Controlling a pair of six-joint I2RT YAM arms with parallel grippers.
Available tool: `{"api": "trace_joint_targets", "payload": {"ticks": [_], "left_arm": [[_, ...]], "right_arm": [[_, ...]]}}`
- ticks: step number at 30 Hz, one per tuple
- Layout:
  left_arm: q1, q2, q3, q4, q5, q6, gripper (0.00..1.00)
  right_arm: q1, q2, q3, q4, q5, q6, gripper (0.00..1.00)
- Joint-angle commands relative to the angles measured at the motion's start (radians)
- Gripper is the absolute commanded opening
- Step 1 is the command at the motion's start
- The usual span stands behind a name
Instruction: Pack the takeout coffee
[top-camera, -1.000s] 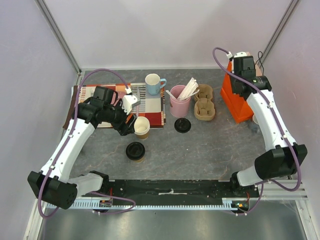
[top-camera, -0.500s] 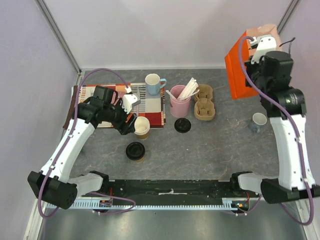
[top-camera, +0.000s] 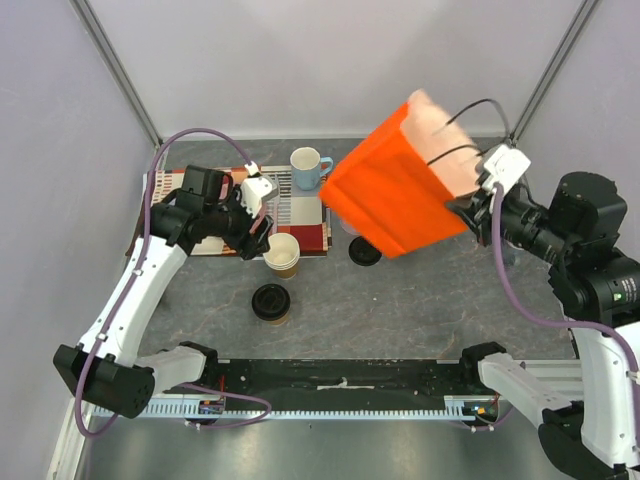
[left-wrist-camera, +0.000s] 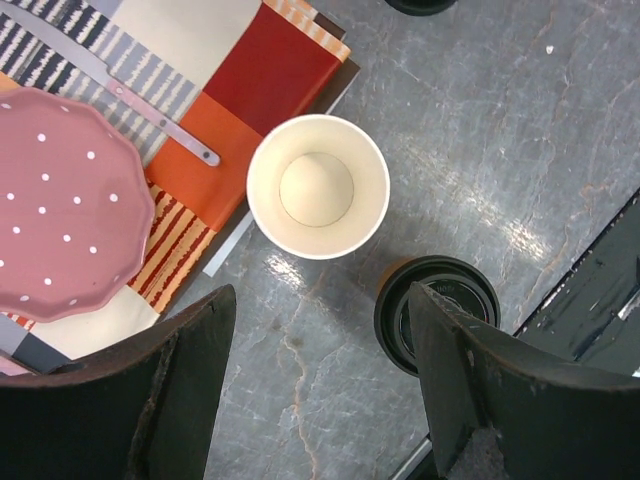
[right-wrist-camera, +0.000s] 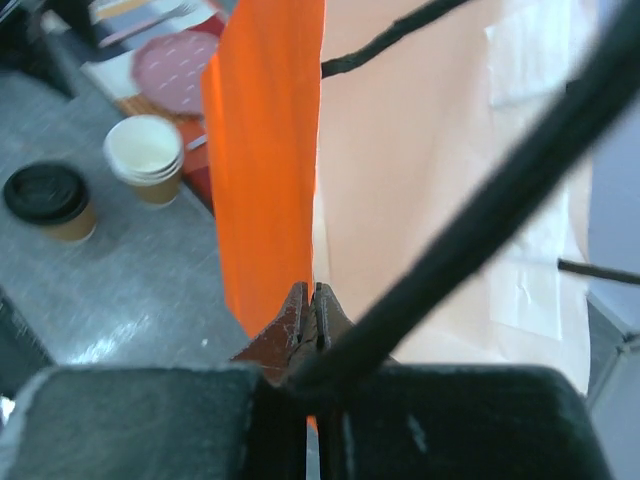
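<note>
Right pincer (top-camera: 458, 207), clenched on orange bag (top-camera: 395, 195), has swung it over counter (top-camera: 400, 310), nearing takeout coffee (top-camera: 270, 302). Left pincer (left-wrist-camera: 318, 320) released, empty.

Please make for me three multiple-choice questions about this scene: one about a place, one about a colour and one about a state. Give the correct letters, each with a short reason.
1. Where does the takeout coffee stand?
A. on the bare table, nearer the arm bases than the lidless cup
B. stacked inside the lidless cup
C. hanging in the air

2. What colour is the mug?
A. green
B. light blue
C. black

3. What is the state of the right end effector?
A. open and empty
B. shut on nothing
C. shut on the orange bag

Answers:
1 A: the top view shows it upright on the grey surface, below the lidless cup.
2 B: its outside is pale blue.
3 C: the right wrist view shows the fingertips pinched on the bag's edge.
</note>
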Motion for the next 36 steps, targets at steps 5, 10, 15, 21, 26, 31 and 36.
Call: {"api": "trace_joint_targets", "payload": {"ticks": [5, 10, 15, 21, 26, 31, 36], "left_arm": [[0.005, 0.015, 0.08, 0.054, -0.024, -0.064, 0.77], [0.004, 0.026, 0.095, 0.057, 0.008, -0.067, 0.77], [0.004, 0.038, 0.091, 0.064, 0.002, -0.064, 0.77], [0.004, 0.052, 0.095, 0.072, -0.001, -0.061, 0.77], [0.005, 0.055, 0.091, 0.075, -0.008, -0.061, 0.77], [0.004, 0.055, 0.091, 0.075, -0.021, -0.058, 0.77], [0.005, 0.055, 0.092, 0.075, -0.022, -0.058, 0.77]], "right_arm": [[0.14, 0.0, -0.03, -0.245, -0.148, -0.256, 0.0], [0.256, 0.032, -0.057, -0.374, 0.087, -0.322, 0.0], [0.296, 0.063, -0.143, -0.371, -0.004, -0.379, 0.0], [0.408, 0.124, -0.202, -0.313, -0.015, -0.506, 0.0], [0.514, 0.17, -0.243, -0.273, 0.011, -0.555, 0.0], [0.536, 0.143, -0.301, -0.135, -0.043, -0.604, 0.0], [0.536, 0.145, -0.32, -0.089, -0.034, -0.575, 0.0]]}}
